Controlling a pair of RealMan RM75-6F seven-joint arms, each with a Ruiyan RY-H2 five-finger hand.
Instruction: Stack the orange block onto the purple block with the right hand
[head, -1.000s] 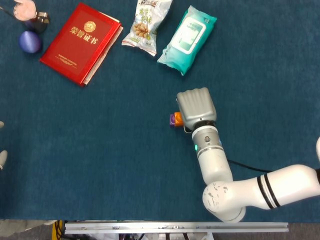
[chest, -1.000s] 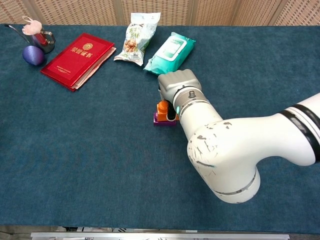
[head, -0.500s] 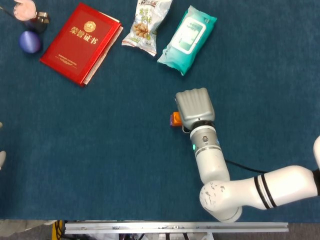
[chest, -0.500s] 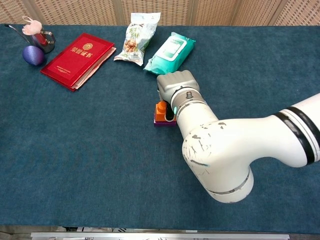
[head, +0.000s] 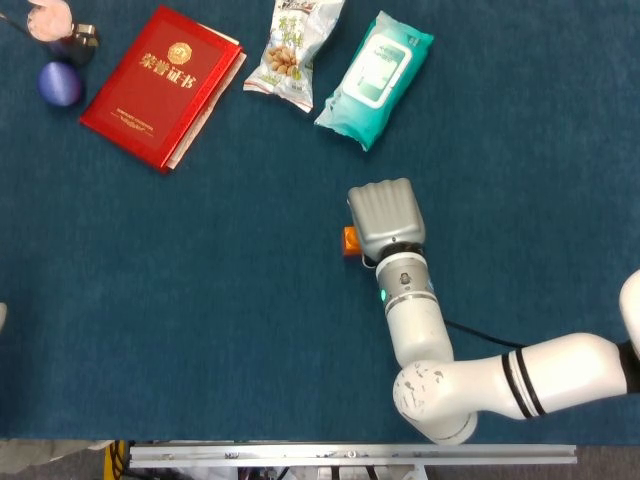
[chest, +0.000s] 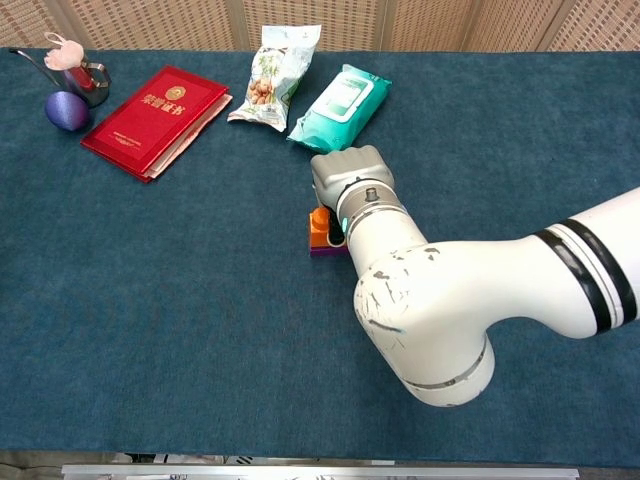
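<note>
Centrally, on the blue table cloth (chest: 150, 300): right hand (chest: 347, 180) stood over the orange block (chest: 319, 222), which sat on top of the purple block (chest: 322, 246); the fingers were hidden under the back of the hand, so whether they held the orange block could not be told. Left hand showed only a fingertip, at the left edge of the head view. Far edge held a red booklet (head: 160, 83), snack bag (head: 293, 50), wet-wipes pack (head: 375, 78), and a purple ball (head: 59, 84).

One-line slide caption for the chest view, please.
Right hand holds the orange block on the purple block, on the blue table.
</note>
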